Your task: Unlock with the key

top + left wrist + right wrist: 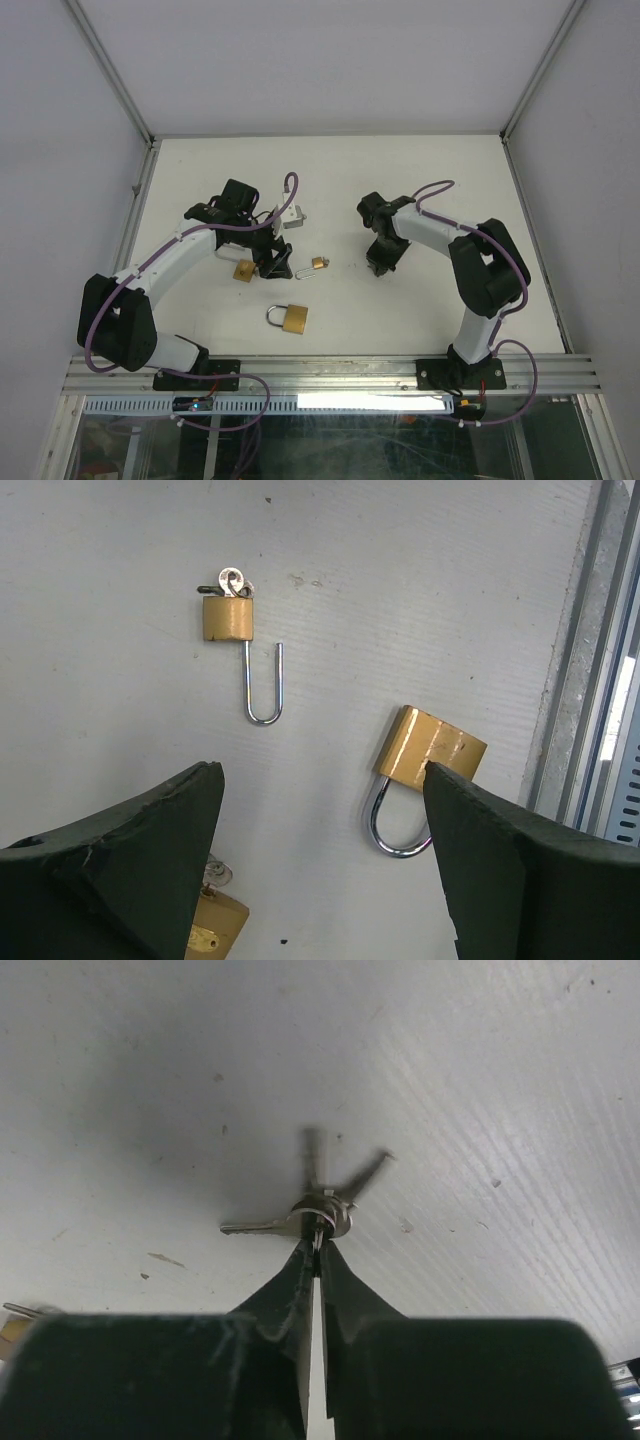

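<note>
Plainly, right fingers [290, 1295] pinch the keys [322, 1215] (padlock [430, 748] markings unreadable).

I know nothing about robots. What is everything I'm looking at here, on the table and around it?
table: one, white, under everything
small padlock: one, brass, mid-table, silver shackle swung open, a key in it
large padlock: one, brass, nearest the arm bases, shackle looks closed
third padlock: one, brass, beside the left gripper, partly hidden
bunch of keys: one ring, silver, blurred, pinched at the right gripper's tips
left arm, right arm: white and black, purple cables
left gripper: one, black, open, above the padlocks
right gripper: one, black, closed on the key ring
</note>
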{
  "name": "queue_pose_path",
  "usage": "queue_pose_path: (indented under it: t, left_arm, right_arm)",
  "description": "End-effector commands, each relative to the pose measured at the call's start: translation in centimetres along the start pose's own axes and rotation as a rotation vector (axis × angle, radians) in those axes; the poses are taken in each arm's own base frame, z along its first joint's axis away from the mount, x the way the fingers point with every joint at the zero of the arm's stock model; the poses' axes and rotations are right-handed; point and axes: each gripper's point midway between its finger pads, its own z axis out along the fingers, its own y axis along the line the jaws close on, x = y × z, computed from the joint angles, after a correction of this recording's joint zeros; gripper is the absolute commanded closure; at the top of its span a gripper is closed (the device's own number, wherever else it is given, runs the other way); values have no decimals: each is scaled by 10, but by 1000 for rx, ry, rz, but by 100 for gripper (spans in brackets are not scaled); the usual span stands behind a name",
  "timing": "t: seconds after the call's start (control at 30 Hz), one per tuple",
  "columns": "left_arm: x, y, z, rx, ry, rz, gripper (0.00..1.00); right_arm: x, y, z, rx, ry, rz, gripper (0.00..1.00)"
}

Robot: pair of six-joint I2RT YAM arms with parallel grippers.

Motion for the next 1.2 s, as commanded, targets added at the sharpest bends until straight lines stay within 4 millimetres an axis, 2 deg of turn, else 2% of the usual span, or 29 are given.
queue_pose_path:
  t: [0.0, 0.13, 0.23, 0.33, 0.53, 0.77, 0.87, 0.93, 1.03, 1.17]
  left_arm:
    - [-13, 4, -5, -21, -46, 59, 17]
    - [-17, 3, -5, -12, -60, 73, 17]
    - [-27, 5, -7, -22, -97, 88, 18]
    - [-47, 9, -12, -57, -175, 144, 19]
    - [-90, -1, -29, -66, -354, 313, 26]
    - [-121, -18, -47, -99, -519, 407, 38]
    - [-138, -26, -53, -106, -578, 434, 39]
    - [-146, -30, -55, -102, -595, 439, 41]
    - [-157, -31, -60, -108, -615, 433, 51]
    - [-167, -32, -66, -122, -639, 429, 53]
  right_arm:
    - [-8, 6, -6, -4, -18, 18, 99]
    - [-16, 14, -17, -52, -48, 0, 100]
    - [-23, 36, -40, -179, -65, -82, 100]
    - [-24, 67, -80, -359, -59, -189, 100]
    - [-10, 97, -157, -671, -17, -372, 100]
    - [5, 127, -281, -1181, -57, -504, 100]
    - [21, 127, -326, -1370, -12, -593, 100]
    - [27, 123, -344, -1439, -7, -650, 100]
    - [31, 117, -362, -1495, -28, -711, 100]
    - [38, 109, -380, -1575, -34, -774, 100]
